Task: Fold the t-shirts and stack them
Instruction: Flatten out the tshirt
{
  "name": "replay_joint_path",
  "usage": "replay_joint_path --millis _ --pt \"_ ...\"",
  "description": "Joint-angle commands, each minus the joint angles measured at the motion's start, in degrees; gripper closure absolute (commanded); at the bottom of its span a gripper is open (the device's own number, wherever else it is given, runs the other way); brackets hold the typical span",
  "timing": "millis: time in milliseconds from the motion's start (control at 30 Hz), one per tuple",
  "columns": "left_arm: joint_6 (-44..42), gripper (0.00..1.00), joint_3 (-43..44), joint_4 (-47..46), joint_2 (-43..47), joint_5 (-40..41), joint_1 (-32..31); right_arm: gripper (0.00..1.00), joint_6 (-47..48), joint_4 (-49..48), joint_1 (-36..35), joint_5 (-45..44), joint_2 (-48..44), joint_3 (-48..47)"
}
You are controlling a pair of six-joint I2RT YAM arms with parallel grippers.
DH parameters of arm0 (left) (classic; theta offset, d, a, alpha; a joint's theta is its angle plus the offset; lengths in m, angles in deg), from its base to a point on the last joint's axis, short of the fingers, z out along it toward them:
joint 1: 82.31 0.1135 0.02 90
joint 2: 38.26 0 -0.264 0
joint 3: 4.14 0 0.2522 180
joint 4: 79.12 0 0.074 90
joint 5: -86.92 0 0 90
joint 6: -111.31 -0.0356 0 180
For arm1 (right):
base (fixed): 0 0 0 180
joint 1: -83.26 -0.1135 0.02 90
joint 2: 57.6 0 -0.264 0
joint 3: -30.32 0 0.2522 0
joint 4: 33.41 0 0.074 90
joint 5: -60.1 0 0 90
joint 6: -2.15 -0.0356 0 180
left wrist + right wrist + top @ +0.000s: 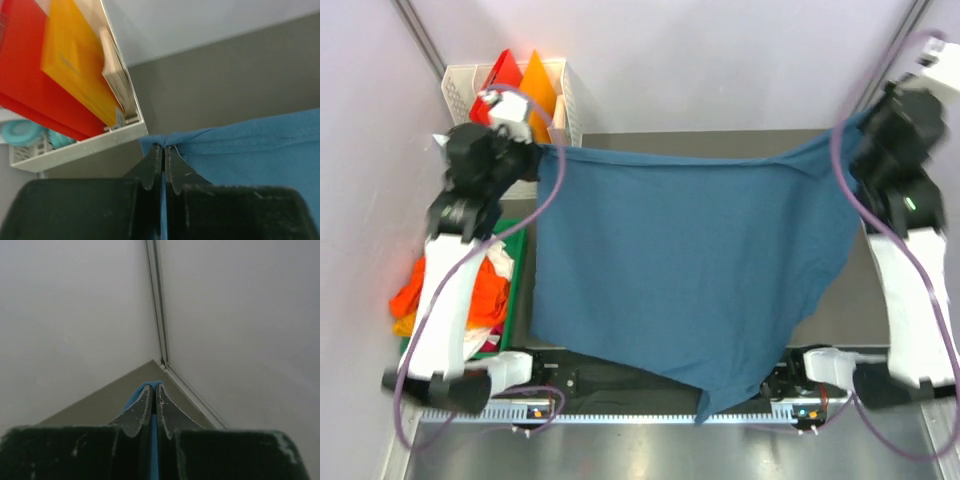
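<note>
spread shirt (690,270): plain dark teal-blue, no print. pile of shirts (470,295) on the left: bright orange, some yellow, white. tray (517,262) under it: green. basket (460,85) far left: white lattice. In it a red board (500,72), an orange board (538,85), and something pale teal (20,132) low down. table (840,300): matte grey. left gripper (163,147) and right gripper (152,386): black fingers, pale scuffed edges. arms (450,300): white links, black joints. cables (563,170): lilac. walls (720,60): off-white.

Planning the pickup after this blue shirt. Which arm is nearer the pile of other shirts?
Left, probably. The pile of shirts lies beside that arm; both the left fingers and right fingers pinch the blue shirt, but the right is across the table.
</note>
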State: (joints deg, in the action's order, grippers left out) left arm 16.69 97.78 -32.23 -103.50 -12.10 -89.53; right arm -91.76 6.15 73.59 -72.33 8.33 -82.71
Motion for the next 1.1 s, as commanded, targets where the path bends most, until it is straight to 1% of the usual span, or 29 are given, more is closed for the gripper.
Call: replay_joint_path --millis 0,33,100,133,200,233,300,333,367,400,433,467,500,533,567,600,667,700,733,767,800,833,900,933,967,1000,1033,1067 --pt "-1.88 1.00 2.62 -9.47 -10.68 0.05 0.28 1.00 -4.54 -1.81 3.87 4.03 13.56 -6.89" --pt "-1.88 1.00 3.85 -10.00 -14.88 0.14 0.28 1.00 -4.45 -1.37 4.04 4.29 15.87 -11.43" --pt "-1.62 1.00 8.41 -11.41 -19.38 0.75 0.28 1.00 -4.71 -1.63 4.92 4.90 21.83 -15.68" --pt "-1.53 1.00 10.52 -11.59 -23.93 0.84 0.28 1.00 -4.97 -1.89 5.36 6.30 23.70 -20.22" --pt "-1.18 1.00 18.77 -11.24 -28.96 1.63 0.28 1.00 -6.64 -1.81 6.94 7.62 29.74 -25.78" --pt "-0.66 1.00 27.07 -10.37 -34.29 2.50 0.28 1.00 -7.52 -1.89 7.38 9.81 31.61 -31.55" --pt "-0.13 1.00 37.03 -8.35 -40.12 3.56 0.28 1.00 -8.05 -3.38 7.91 12.02 36.61 -37.38" --pt "0.57 1.00 48.74 -6.34 -45.89 4.61 0.28 1.00 -7.96 -4.17 7.91 14.29 37.77 -42.71" --pt "0.67 1.00 55.56 -4.93 -48.91 5.06 0.19 1.00 -7.88 -6.53 7.83 15.18 38.56 -45.12" --pt "0.41 1.00 62.07 -4.04 -54.07 5.84 -0.16 1.00 -7.79 -7.34 7.48 16.32 39.53 -47.49" --pt "-1.51 1.00 69.44 -5.86 -55.08 8.46 -1.46 1.00 -6.48 -9.78 7.13 16.68 39.45 -51.26" --pt "-2.83 1.00 68.82 -8.75 -54.48 10.32 -2.26 1.00 -5.34 -11.46 6.51 16.68 38.75 -51.47" --pt "-4.07 1.00 65.59 -12.26 -49.86 11.29 -3.05 1.00 -4.11 -12.87 5.38 16.77 36.05 -50.86" --pt "-6.08 1.00 56.42 -20.30 -46.95 11.74 -4.54 1.00 -2.79 -13.32 4.93 16.68 34.80 -49.98" --pt "-6.45 1.00 52.42 -22.90 -44.39 12.35 -4.99 1.00 -2.60 -12.19 4.66 16.42 33.40 -49.28" --pt "-6.63 1.00 49.68 -24.06 -41.41 12.62 -5.25 1.00 -2.78 -11.31 4.31 16.25 30.51 -47.79" --pt "-4.00 1.00 45.71 -22.15 -40.24 13.93 -5.08 1.00 -3.13 -9.72 4.14 15.89 27.16 -40.08" --pt "-2.95 1.00 43.87 -21.62 -39.54 13.94 -4.82 1.00 -2.87 -11.11 3.44 15.20 22.19 -35.26" --pt "-1.46 1.00 37.15 -21.78 -37.10 13.76 -4.21 1.00 -1.65 -13.56 3.08 13.71 18.83 -21.98" --pt "-1.01 1.00 32.91 -23.18 -35.59 13.50 -4.03 1.00 -1.37 -19.94 2.91 13.00 15.40 -14.80" --pt "-1.00 1.00 28.52 -23.54 -32.71 12.98 -3.94 1.00 -1.37 -22.26 2.99 12.47 9.62 -8.55" --pt "-1.18 1.00 20.99 -23.46 -31.63 12.10 -4.03 1.00 -1.46 -22.72 2.99 11.94 7.57 -0.23" --pt "-1.35 1.00 14.00 -22.32 -28.57 10.78 -3.94 1.00 -2.07 -20.54 2.99 10.71 3.53 5.98" --pt "-1.18 1.00 7.01 -22.31 -27.42 10.60 -3.94 1.00 -2.77 -19.57 2.99 10.36 2.02 12.88" --pt "-1.18 1.00 3.46 -22.31 -26.27 10.34 -4.03 1.00 -3.13 -19.30 2.99 10.53 -1.47 16.61" --pt "-1.18 1.00 0.29 -21.97 -24.00 10.25 -3.94 1.00 -3.65 -19.04 2.99 10.36 -3.16 23.35" --pt "-1.00 1.00 -5.66 -21.79 -22.93 10.33 -3.94 1.00 -5.14 -17.99 2.99 10.36 -4.83 26.46" --pt "-1.26 1.00 -8.33 -21.53 -21.79 10.16 -3.94 1.00 -5.85 -17.20 2.90 10.18 -7.89 29.10"
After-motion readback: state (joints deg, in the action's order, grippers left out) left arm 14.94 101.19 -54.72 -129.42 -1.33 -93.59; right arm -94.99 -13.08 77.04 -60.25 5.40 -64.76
